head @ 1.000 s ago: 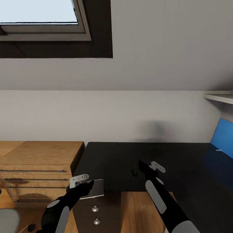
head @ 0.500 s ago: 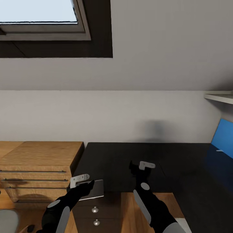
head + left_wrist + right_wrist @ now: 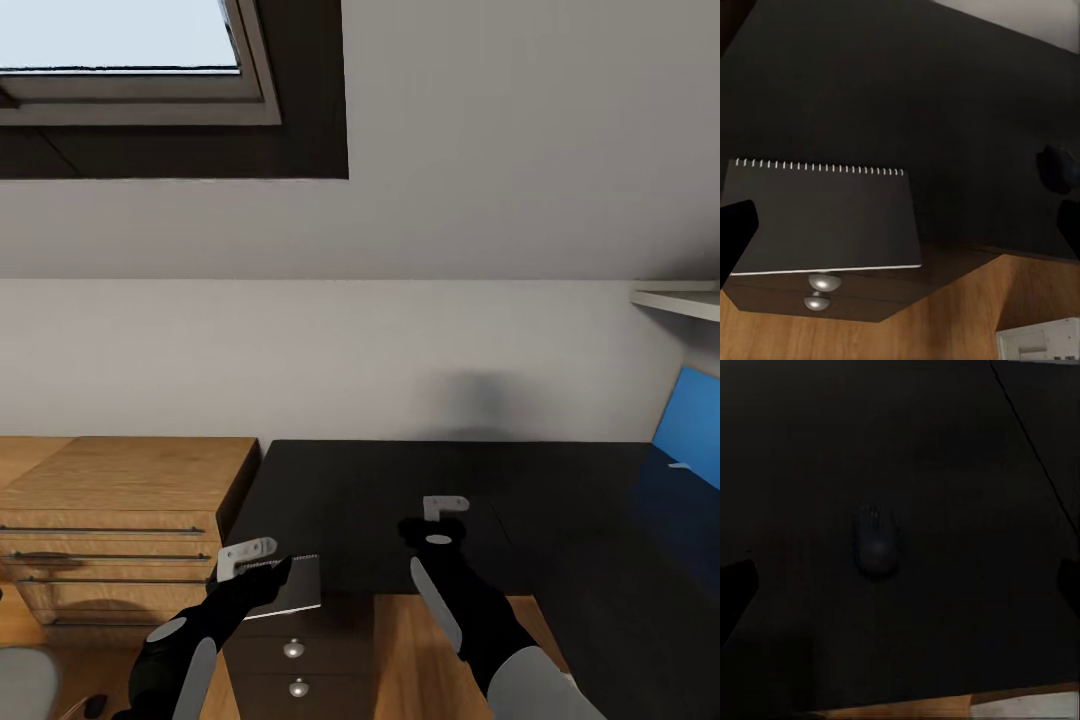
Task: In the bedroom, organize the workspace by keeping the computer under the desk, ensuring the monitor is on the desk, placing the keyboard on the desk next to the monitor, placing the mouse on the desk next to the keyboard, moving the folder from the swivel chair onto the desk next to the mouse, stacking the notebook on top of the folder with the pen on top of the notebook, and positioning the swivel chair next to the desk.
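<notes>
1. At the head view's far left, a light wood drawer unit (image 3: 120, 520) stands against the tabletop's (image 3: 560, 520) left edge, with a corner of the swivel chair (image 3: 25, 680) at about eight o'clock.
2. The left tool (image 3: 262, 570) has not moved over the last second. It is open and empty above the notebook (image 3: 290, 585), which lies on the tabletop's front-left corner, above the black drawers (image 3: 295, 665).
3. The right arm has swung from about five o'clock toward the picture's centre. The right tool (image 3: 428, 528) now hangs over the tabletop where the mouse lay a second ago, and the arm covers that spot in the head view.
4. Judged from this, the right arm is lining up to take the mouse, while the notebook waits for a folder to be stacked on.
5. The left wrist view adds the notebook's (image 3: 821, 217) spiral edge and white page edge, the silver drawer knobs beneath it, and a dark rounded shape at three o'clock that may be the right arm or the mouse.
6. The right wrist view shows the mouse (image 3: 876, 540) lying free on the tabletop (image 3: 967, 450), directly ahead between two well-spread fingertips (image 3: 736, 592), untouched.
7. At the head view's right, the blue back panel (image 3: 690, 425) rises at three o'clock under a white shelf (image 3: 680, 298).
</notes>
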You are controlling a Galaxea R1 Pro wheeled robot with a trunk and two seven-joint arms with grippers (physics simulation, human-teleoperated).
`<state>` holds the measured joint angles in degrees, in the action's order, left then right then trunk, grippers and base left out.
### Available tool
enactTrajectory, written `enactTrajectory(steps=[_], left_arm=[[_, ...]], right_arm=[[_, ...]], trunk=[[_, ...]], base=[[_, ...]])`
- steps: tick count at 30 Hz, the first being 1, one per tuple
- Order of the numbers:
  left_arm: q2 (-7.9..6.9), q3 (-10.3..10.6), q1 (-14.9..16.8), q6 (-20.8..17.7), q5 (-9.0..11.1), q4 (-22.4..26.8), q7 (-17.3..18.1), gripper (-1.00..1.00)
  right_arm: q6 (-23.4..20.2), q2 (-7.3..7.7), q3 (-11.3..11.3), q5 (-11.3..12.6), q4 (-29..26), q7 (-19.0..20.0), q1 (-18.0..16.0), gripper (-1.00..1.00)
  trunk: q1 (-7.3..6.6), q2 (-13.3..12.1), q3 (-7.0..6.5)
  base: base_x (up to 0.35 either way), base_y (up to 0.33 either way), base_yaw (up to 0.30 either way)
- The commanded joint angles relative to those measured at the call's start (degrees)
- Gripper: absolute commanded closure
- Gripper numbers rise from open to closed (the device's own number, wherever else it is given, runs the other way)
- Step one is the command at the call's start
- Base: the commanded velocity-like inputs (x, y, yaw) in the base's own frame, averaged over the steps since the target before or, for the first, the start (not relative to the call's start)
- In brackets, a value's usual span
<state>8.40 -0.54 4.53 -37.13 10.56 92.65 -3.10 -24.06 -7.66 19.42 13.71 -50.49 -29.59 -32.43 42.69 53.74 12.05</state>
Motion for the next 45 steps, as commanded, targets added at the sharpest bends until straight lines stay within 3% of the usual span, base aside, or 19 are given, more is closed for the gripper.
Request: enactTrajectory(steps=[1,5,9,12,17,20,22,26,35,40,45], left_arm=[[0.06,0.02,0.04,-0.22,0.6,0.08,-0.33,-1.0],[0.12,0.09,0.04,-0.15,0.64,0.08,-0.33,-1.0],[0.12,0.1,0.04,-0.16,0.63,0.08,-0.3,-1.0],[0.13,0.1,0.04,-0.2,0.65,0.08,-0.3,-1.0],[0.13,0.1,0.04,-0.22,0.67,0.08,-0.31,-1.0],[0.13,0.1,0.04,-0.23,0.67,0.08,-0.32,-1.0],[0.13,0.38,0.04,-0.23,0.66,0.08,-0.31,-1.0],[0.11,0.76,0.04,-0.23,0.62,0.08,-0.32,-1.0],[0.08,0.94,0.04,-0.35,0.67,0.08,-0.29,-1.0],[0.17,0.97,0.04,-0.37,0.75,0.08,-0.13,-1.0],[0.33,0.98,0.04,-0.4,0.77,0.08,-0.15,-1.0]], right_arm=[[-0.32,0.08,0.19,0.45,1.37,-0.44,-0.27,-1.0],[3.27,0.02,0.2,0.48,10.72,-0.21,-3.7,-1.0],[11.52,-0.12,0.31,0.5,21.77,0.32,-7.62,-1.0],[14.86,-0.08,0.34,-0.05,25.39,3.31,-8.78,-1.0],[16.56,0.0,0.33,-2.84,27.15,8.54,-9.28,-1.0],[17.18,0.06,0.27,-3.32,27.46,10.12,-9.34,-1.0],[17.49,0.1,0.16,-3.49,28.49,13.93,-9.36,-1.0],[17.6,0.12,0.11,-3.52,29.56,17.03,-9.49,-1.0],[16.86,0.38,-0.65,-3.08,32.28,17.96,-11.4,-1.0],[16.07,0.52,-4.25,-3.0,36.04,17.95,-14.09,-1.0],[14.65,1.29,-5.61,-2.89,36.68,17.91,-14.71,-1.0]], trunk=[[0.01,0.06,0.09],[0.01,0.06,0.09],[0.01,0.06,0.09],[0.01,0.06,0.09],[0.01,0.06,0.09],[0.01,0.06,0.09],[0.01,0.06,0.09],[0.01,0.06,0.09],[0.01,0.06,0.09],[0.01,0.06,0.09],[0.89,1.67,0.8]], base=[[0.0,0.0,0.0],[0.017,0.0,0.0],[0.08,0.0,0.0],[0.119,0.0,0.0],[0.104,0.0,0.0],[0.094,0.0,0.0],[0.102,0.003,0.0],[0.165,0.078,0.0],[0.112,0.07,0.0],[0.006,0.004,0.0],[0.001,0.001,0.0]])
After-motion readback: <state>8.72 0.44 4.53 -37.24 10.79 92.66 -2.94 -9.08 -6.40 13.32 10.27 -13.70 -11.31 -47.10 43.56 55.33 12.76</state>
